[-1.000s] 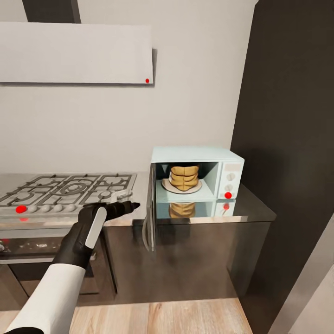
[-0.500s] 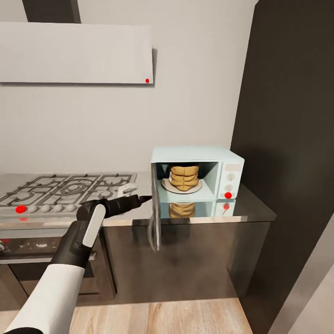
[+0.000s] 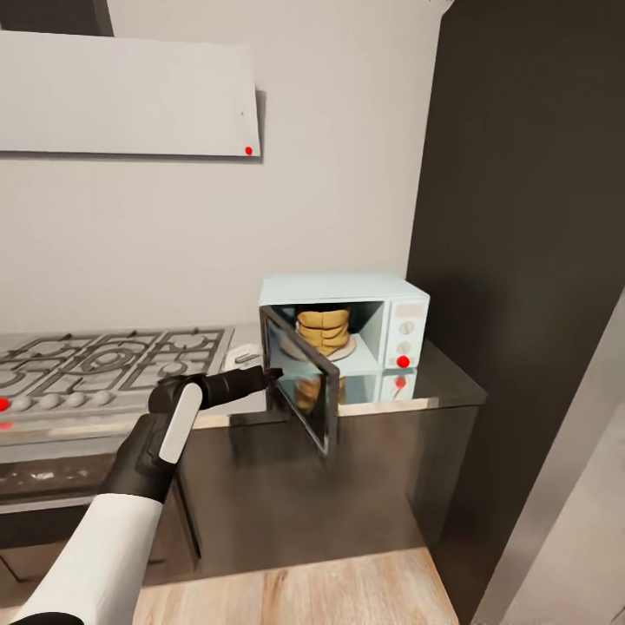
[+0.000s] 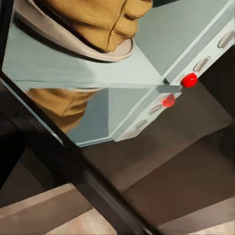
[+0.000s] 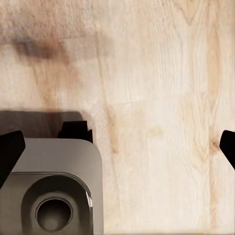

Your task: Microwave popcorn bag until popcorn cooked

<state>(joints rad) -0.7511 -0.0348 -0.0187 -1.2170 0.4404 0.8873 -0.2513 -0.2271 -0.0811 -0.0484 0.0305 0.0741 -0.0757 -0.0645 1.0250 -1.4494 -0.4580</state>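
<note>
Start at the gas hob [image 3: 104,369] on the left: it sits further left in the head view than it did a second ago, so your head camera has swung — do not read that as things moving. Next comes your left pincer [image 3: 271,373], its fingers drawn together into a narrow tip that rests against the outer face of the door [image 3: 304,391]. Here is the real change: a second ago the door stood edge-on, wide open, and now it is swung partway round, its glass face angled toward you, roughly halfway to closing. Through the opening you see the popcorn bag [image 3: 322,330] standing upright on the pale turntable plate [image 3: 347,349] inside the microwave [image 3: 347,325], which sits on the worktop [image 3: 434,386]. In the left wrist view the bag [image 4: 98,22] and its reflection show close up.

So placement looks finished and you are mid-push on the door — judged from this, what remains is to shut it fully and then start the heating at the knob panel [image 3: 406,330]. Your right pincer [image 5: 117,142] hangs spread apart over the wooden floor [image 5: 161,73].
</note>
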